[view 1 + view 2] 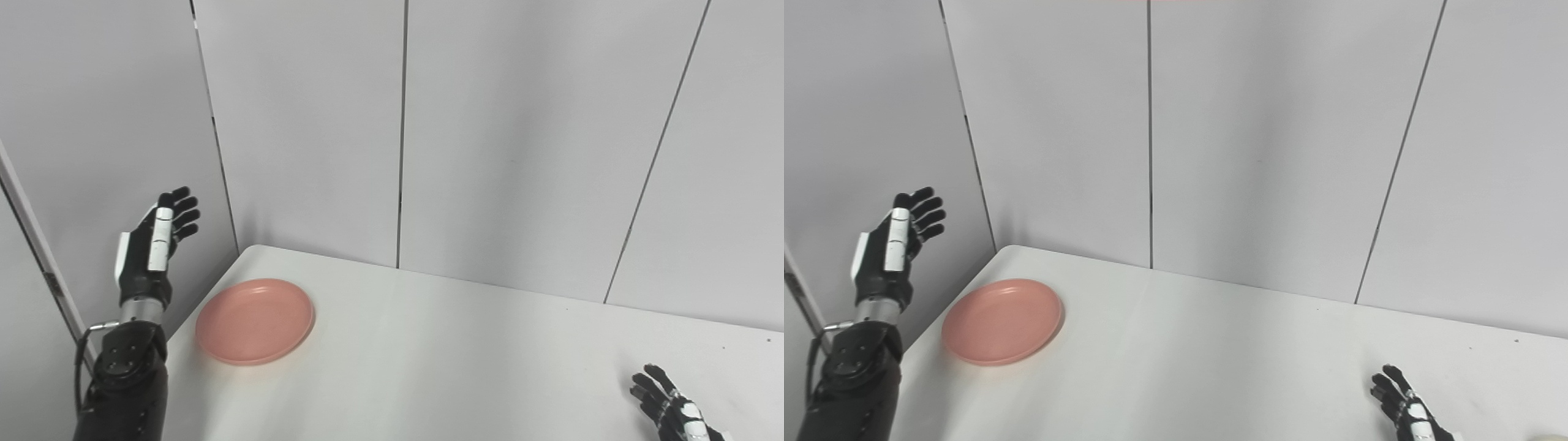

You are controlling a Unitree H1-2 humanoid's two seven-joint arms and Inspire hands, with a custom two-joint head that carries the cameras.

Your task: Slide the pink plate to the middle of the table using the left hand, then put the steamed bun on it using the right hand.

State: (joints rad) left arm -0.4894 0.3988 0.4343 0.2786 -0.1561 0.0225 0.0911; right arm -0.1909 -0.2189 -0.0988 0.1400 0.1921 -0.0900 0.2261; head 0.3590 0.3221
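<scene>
White bench (465, 361) backed by grey wall panels (520, 135), seen from two head cameras set slightly apart. The pink plate (255, 320) lies flat near the bench's left rear corner, well away from the middle, with nothing on it. The left robot hand (153, 245) is raised upright off the bench's left edge, beside and above the plate without touching it, fingers spread wide and holding nothing. The right robot hand (1405, 407) rests low at the front right of the bench, fingers apart and empty, only partly in frame.

Handling, as judged: the plate looks rigid, shallow and light, probably plastic, with a smooth base that should slide easily on the bench surface. Fingertips pressed on the near left rim, or laid flat inside the well, would push it toward the centre; too steep a press on the rim could tip it.

Difference between views: the right eye view alone shows a small pale rounded shape (1546, 437) at the bottom right corner, possibly the steamed bun, too cropped to confirm. The left eye view shows more of the left forearm (125, 380).
</scene>
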